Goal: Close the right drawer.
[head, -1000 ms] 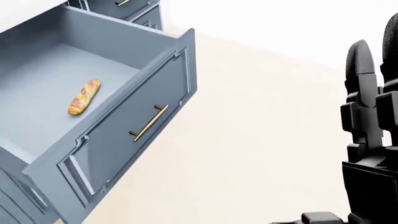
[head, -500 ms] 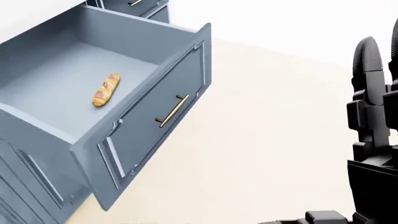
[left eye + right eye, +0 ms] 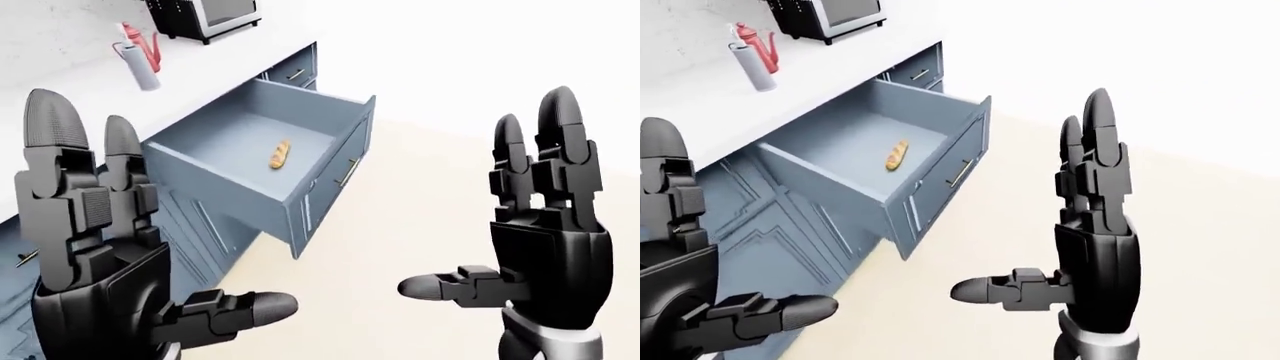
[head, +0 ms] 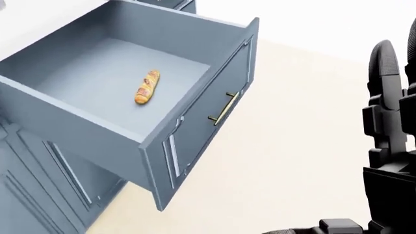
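The grey-blue right drawer (image 4: 195, 126) stands pulled far out from the cabinet, its brass handle (image 4: 222, 108) on the panel facing right. A small bread loaf (image 4: 147, 87) lies on its floor. The drawer also shows in the left-eye view (image 3: 330, 180). My left hand (image 3: 150, 255) is raised, fingers spread and empty, at the lower left of the left-eye view. My right hand (image 3: 510, 240) is raised, open and empty, to the right of the drawer and apart from it; its fingers (image 4: 390, 112) show at the head view's right edge.
A white counter (image 3: 200, 71) runs above the drawer, with a paper towel roll (image 3: 137, 61), a red kettle (image 3: 758, 42) and a dark toaster oven (image 3: 205, 15). More closed drawers (image 3: 295, 71) lie beyond. Beige floor (image 4: 306, 161) spreads to the right.
The whole head view has shifted: the drawer now sits further right and fills more of the picture, so the camera has moved. The drawer stays open. My right hand holds its place.
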